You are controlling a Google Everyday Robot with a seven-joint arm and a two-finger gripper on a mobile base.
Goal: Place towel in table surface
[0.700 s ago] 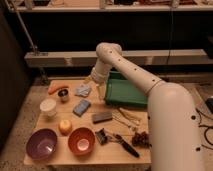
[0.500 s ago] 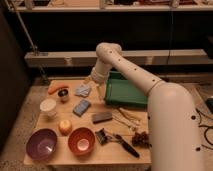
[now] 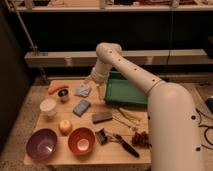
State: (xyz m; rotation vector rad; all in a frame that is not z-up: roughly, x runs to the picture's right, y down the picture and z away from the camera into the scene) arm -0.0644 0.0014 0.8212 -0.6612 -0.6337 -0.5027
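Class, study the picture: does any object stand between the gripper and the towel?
Nothing visible does. The gripper hangs well above the towel, which lies on the table between the carrot and the green tray.

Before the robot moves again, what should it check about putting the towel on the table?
1. Towel is on the table: ok, it seems to lie on the wood near the far edge.
2. Towel is outside the green tray: ok, it sits to the tray's left.
3. Gripper is placed right: ok, it is well above the towel's right side.
4. Gripper has let go of the towel: ok, it is open and clear of the towel.
5. Carrot and small cup are out of the way: ok, both sit left of the towel, apart from it.
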